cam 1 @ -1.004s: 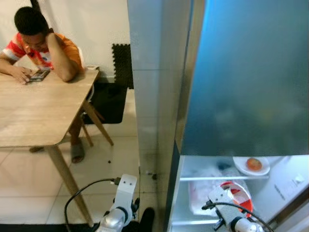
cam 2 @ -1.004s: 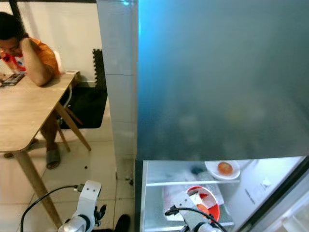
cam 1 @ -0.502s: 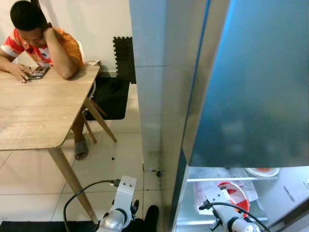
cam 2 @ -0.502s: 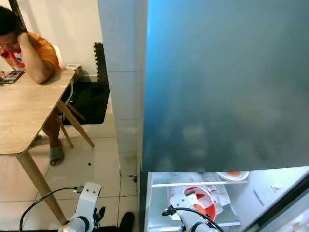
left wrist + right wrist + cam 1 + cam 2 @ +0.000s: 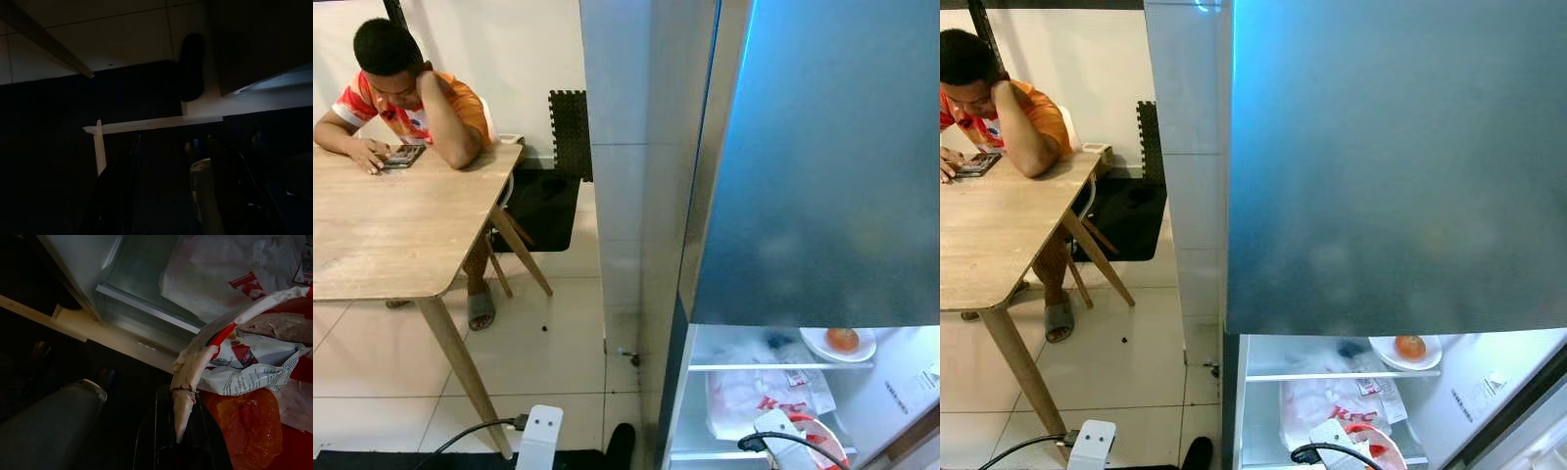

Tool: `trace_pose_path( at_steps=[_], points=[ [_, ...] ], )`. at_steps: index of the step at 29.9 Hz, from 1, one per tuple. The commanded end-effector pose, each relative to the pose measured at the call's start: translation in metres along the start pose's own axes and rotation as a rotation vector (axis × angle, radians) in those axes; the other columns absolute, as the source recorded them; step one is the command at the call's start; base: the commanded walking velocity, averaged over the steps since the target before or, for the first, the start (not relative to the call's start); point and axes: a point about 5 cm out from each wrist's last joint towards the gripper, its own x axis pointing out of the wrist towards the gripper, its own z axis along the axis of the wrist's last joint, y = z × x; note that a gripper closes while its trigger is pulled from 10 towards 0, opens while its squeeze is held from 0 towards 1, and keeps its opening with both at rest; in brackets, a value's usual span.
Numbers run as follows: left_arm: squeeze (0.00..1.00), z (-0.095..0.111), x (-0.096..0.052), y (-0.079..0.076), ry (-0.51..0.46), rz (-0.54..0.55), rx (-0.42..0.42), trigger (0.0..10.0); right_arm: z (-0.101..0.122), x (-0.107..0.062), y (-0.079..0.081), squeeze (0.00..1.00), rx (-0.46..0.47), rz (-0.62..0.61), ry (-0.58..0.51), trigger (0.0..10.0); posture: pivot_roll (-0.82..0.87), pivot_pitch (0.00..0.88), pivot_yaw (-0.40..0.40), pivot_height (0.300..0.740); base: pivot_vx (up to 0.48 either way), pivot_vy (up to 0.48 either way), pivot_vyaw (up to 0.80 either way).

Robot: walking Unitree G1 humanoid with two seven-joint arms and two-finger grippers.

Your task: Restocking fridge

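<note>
The fridge [image 5: 822, 176] stands before me with its lower compartment open below the blue-grey upper door. Inside, a white plate [image 5: 822, 350] with an orange-red fruit [image 5: 843, 339] rests on the glass shelf [image 5: 734, 365]. Under the shelf lies a white plastic bag [image 5: 744, 401] with red lettering. In the right wrist view my right gripper [image 5: 178, 431] is shut on the torn rim of a red-and-white paper bucket [image 5: 293, 440] holding crumpled wrappers [image 5: 244, 372]. That bucket [image 5: 824, 443] sits low in front of the bag. My left arm [image 5: 538, 436] hangs by the floor.
A wooden table [image 5: 391, 235] stands at the left, and a person [image 5: 411, 98] sits behind it over a phone. A tiled pillar [image 5: 617, 196] runs beside the fridge. A black mat [image 5: 570, 132] leans on the far wall. Pale floor tiles [image 5: 558, 343] lie between table and fridge.
The camera has shifted a little. My right gripper has drawn the bucket down and back from the bag toward the picture's bottom edge. The left arm has also sunk lower.
</note>
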Motion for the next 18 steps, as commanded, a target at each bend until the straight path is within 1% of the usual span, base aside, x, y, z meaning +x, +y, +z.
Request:
trace_pose_path(
  at_steps=[1, 4, 6, 8, 10, 13, 18],
  points=[
    [0.0, -0.003, -0.001, 0.004, 0.009, 0.004, -0.009, 10.0, 0.008, 0.0, -0.004, 0.0, 0.005, -0.024, -0.022, 10.0, -0.02, 0.0, -0.024, 0.74, 0.0, 0.0, 0.0],
    [0.0, -0.002, -0.001, 0.002, 0.012, -0.013, -0.001, 10.0, 0.01, 0.001, -0.002, 0.0, 0.004, -0.027, -0.022, 10.0, -0.02, 0.0, -0.024, 0.74, 0.0, 0.0, 0.0],
    [0.0, -0.005, -0.001, 0.0, 0.026, -0.022, 0.005, 10.0, 0.005, 0.0, -0.002, 0.0, 0.005, -0.029, -0.018, 10.0, -0.02, 0.0, -0.026, 0.74, 0.0, 0.0, 0.0],
    [0.0, -0.005, -0.001, 0.0, 0.026, -0.022, 0.005, 10.0, 0.005, 0.0, -0.002, 0.0, 0.005, -0.029, -0.018, 10.0, -0.02, 0.0, -0.026, 0.74, 0.0, 0.0, 0.0],
    [0.0, -0.014, -0.002, 0.001, 0.055, -0.018, -0.001, 10.0, 0.001, 0.0, 0.001, 0.0, 0.007, -0.027, -0.013, 10.0, -0.02, 0.0, -0.026, 0.74, 0.0, 0.0, 0.0],
    [0.0, -0.016, -0.003, 0.002, 0.063, -0.015, -0.004, 10.0, 0.001, 0.001, 0.004, 0.0, 0.003, -0.023, -0.012, 10.0, -0.01, 0.0, -0.028, 0.74, 0.0, 0.0, 0.0],
    [0.0, -0.017, -0.003, 0.004, 0.065, -0.015, -0.005, 10.0, 0.003, 0.001, 0.005, 0.0, -0.002, -0.023, -0.014, 10.0, -0.02, 0.0, -0.028, 0.74, 0.0, -0.292, 0.0]
  ],
)
